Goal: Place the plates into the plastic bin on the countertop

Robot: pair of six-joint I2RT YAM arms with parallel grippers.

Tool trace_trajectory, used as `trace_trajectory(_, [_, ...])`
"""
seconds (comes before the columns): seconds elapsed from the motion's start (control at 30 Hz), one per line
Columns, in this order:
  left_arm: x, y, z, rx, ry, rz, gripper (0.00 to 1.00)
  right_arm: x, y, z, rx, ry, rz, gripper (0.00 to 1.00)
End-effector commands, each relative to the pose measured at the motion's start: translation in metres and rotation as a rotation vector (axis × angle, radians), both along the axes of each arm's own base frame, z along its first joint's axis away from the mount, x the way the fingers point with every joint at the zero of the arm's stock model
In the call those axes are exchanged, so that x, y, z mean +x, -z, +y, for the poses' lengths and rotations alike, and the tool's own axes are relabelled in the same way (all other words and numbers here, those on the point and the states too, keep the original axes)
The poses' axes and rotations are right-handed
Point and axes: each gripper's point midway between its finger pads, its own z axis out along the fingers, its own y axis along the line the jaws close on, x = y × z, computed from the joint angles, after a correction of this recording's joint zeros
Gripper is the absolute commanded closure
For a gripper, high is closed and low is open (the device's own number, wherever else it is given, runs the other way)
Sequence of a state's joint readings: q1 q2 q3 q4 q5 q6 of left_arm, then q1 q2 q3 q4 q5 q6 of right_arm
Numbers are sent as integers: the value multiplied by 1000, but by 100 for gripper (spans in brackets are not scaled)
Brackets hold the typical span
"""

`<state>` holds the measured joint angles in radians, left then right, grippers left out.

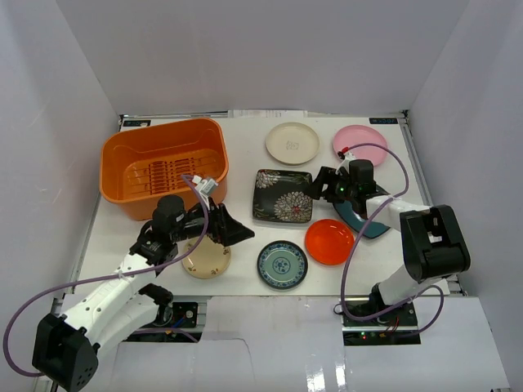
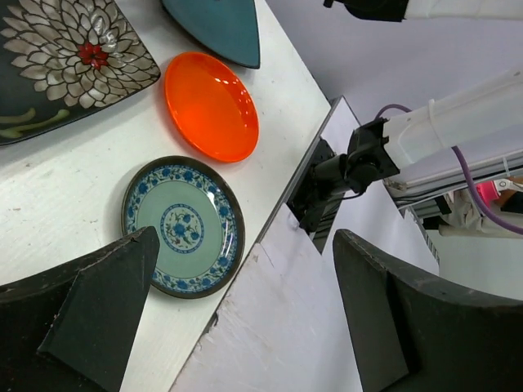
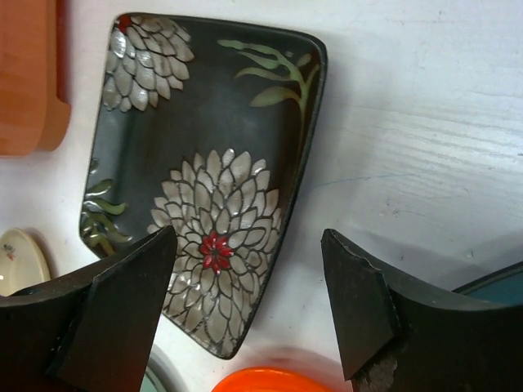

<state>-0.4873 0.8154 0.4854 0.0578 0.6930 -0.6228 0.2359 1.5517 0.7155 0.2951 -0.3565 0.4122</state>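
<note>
Left gripper (image 2: 245, 237) hovers with its jaws spread wide and nothing between them, above the beige round plate (image 1: 206, 260) that lies to the near left of the black floral square plate (image 1: 283, 196). Directly nearer than that floral plate sits the blue-patterned round plate (image 1: 282, 265), pale green inside a dark rim, and to its right and slightly farther away the glossy red-orange round plate (image 1: 329, 242). Right gripper (image 3: 247, 237) hangs over the floral plate's right part, also parted and gripping nothing; white chrysanthemums with red centres and green sprigs show between its fingers. Just right of the floral plate, the plain teal square plate (image 1: 364, 219) is partly hidden under the right arm. Left of it stands the orange plastic bin (image 1: 122, 196), its ribbed slotted floor showing. Beyond it rests the cream plate (image 1: 292, 143), and beyond to the right the pink plate (image 1: 359, 144). All seven plates lie on the white countertop (image 1: 241, 163), outside the bin.
</note>
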Motion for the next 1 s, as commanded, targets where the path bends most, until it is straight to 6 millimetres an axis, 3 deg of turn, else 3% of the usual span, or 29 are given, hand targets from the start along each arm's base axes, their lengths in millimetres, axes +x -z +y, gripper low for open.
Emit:
trace_trajectory(0.0, [-3, -9, -5, -13, 12, -21, 2, 18, -2, 0, 5, 29, -24, 23])
trace_trajectory(0.13, [-12, -3, -11, -6, 62, 11, 2, 19, 14, 8, 47, 16, 24, 26])
trace_trajectory(0.37, [-26, 44, -21, 104, 63, 119, 2, 20, 34, 27, 159, -12, 94, 36])
trace_trajectory(0.43, [-35, 50, -30, 134, 90, 121, 2, 21, 35, 33, 192, -29, 94, 51])
trace_trajectory(0.47, [-34, 65, -30, 188, 66, 148, 2, 19, 41, 36, 212, -26, 122, 56])
trace_trajectory(0.5, [-40, 68, -35, 211, 82, 148, 2, 19, 41, 38, 228, -31, 125, 67])
trace_trajectory(0.57, [-43, 85, -36, 286, 61, 170, 2, 20, 38, 44, 267, -40, 122, 77])
trace_trajectory(0.6, [-43, 88, -37, 302, 50, 172, 2, 20, 37, 44, 275, -37, 118, 88])
trace_trajectory(0.63, [-45, 93, -36, 324, 42, 180, 2, 23, 28, 45, 291, -37, 83, 92])
trace_trajectory(0.7, [-45, 102, -35, 354, 14, 186, 2, 23, 20, 44, 307, -24, 67, 92])
trace_trajectory(0.8, [-48, 112, -35, 388, 2, 195, 2, 23, -6, 45, 336, -30, 3, 92])
trace_trajectory(0.97, [-41, 125, -32, 451, -60, 201, 2, 17, -67, 42, 380, -45, -136, 92])
